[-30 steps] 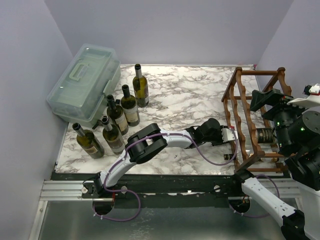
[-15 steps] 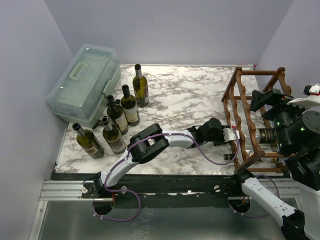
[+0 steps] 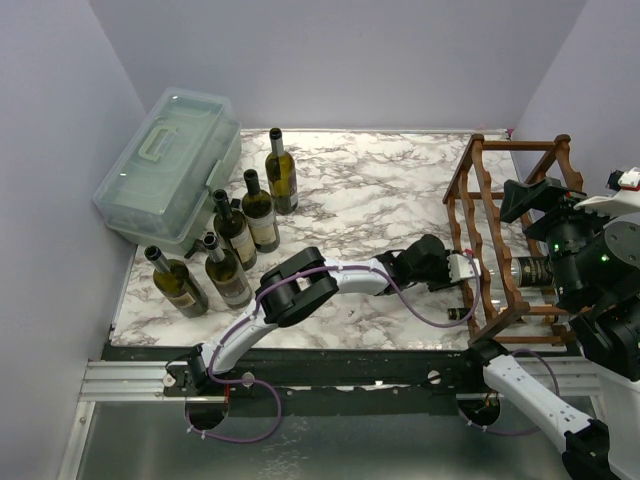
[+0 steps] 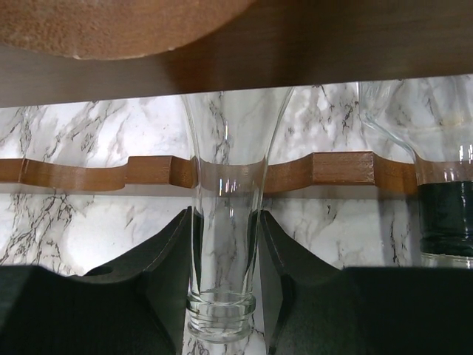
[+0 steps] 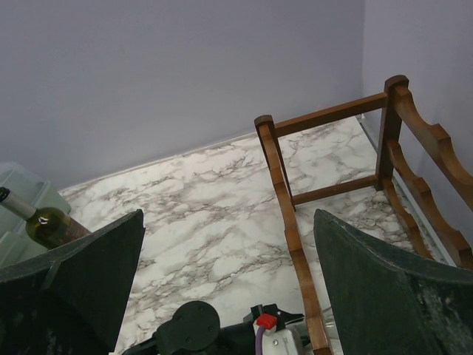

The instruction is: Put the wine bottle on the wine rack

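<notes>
A clear glass wine bottle point(image 4: 224, 222) lies neck-first toward the left wrist camera, and my left gripper point(image 4: 224, 248) is shut on its neck just above the threaded mouth. The bottle's body passes over a scalloped rail of the reddish-brown wine rack point(image 4: 332, 168). From above, the left gripper point(image 3: 468, 270) sits against the rack's point(image 3: 478, 215) near-left side. My right gripper point(image 5: 229, 281) hangs open and empty above the rack point(image 5: 284, 192), at the right edge point(image 3: 545, 200) of the top view.
A second bottle with a dark capsule point(image 4: 447, 214) lies in the rack to the right of the held one. Several green bottles point(image 3: 235, 240) stand at the table's left beside a translucent lidded box point(image 3: 165, 165). Walls enclose the marble table point(image 3: 370, 190).
The left gripper has slid a little to the right, toward the rack, with the bottle neck still in its grip. The right arm has not moved.
</notes>
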`<state>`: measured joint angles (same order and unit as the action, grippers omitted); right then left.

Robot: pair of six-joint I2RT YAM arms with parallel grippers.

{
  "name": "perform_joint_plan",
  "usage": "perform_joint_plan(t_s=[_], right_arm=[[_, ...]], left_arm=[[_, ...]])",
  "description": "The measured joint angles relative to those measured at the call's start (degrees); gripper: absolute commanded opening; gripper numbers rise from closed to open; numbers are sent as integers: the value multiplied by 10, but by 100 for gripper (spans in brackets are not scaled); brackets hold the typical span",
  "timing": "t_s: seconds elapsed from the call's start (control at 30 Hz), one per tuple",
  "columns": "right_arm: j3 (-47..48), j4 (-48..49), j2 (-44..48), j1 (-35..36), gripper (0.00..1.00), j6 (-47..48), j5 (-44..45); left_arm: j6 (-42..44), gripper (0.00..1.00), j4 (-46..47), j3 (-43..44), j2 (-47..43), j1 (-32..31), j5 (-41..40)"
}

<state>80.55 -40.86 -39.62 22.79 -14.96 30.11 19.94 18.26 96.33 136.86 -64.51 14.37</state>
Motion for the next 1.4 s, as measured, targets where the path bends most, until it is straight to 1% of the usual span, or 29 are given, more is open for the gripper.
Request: perform_joint_plan(t_s=[0.07, 0.2, 0.3, 0.37, 0.43, 0.6, 0.8, 0.87, 0.93, 1.1, 1.4], right_arm=[[0, 0, 0, 0, 100, 0, 0], [0, 0, 0, 0, 100, 0, 0], [0, 0, 0, 0, 100, 0, 0], [0, 0, 0, 0, 100, 0, -1], [0, 0, 0, 0, 100, 0, -1], [0, 0, 1, 0, 100, 0, -6], [-2, 0, 5, 0, 100, -1, -9], [-2, 0, 6, 0, 100, -3, -9], [-2, 0, 6, 0, 100, -5, -9], [-3, 0, 7, 0, 100, -7, -10], [-8, 0, 7, 0, 100, -11, -13]], left_arm=[[-3, 51, -5, 4, 1, 0, 0], [-14, 63, -31, 4, 5, 1, -14], [-21, 76, -23, 0, 6, 9, -22], [-23, 78, -17, -8, 2, 12, -26], [-26, 78, -16, -19, -5, 13, -30], [-31, 68, -17, -52, -28, 18, -35], [-39, 41, -19, -63, -36, 18, -26], [-45, 34, -23, -62, -36, 18, -19], [-48, 30, -29, -60, -36, 18, -15], [-59, 24, -47, -46, -32, 18, -5], [-73, 23, -52, -17, -13, 16, 11]])
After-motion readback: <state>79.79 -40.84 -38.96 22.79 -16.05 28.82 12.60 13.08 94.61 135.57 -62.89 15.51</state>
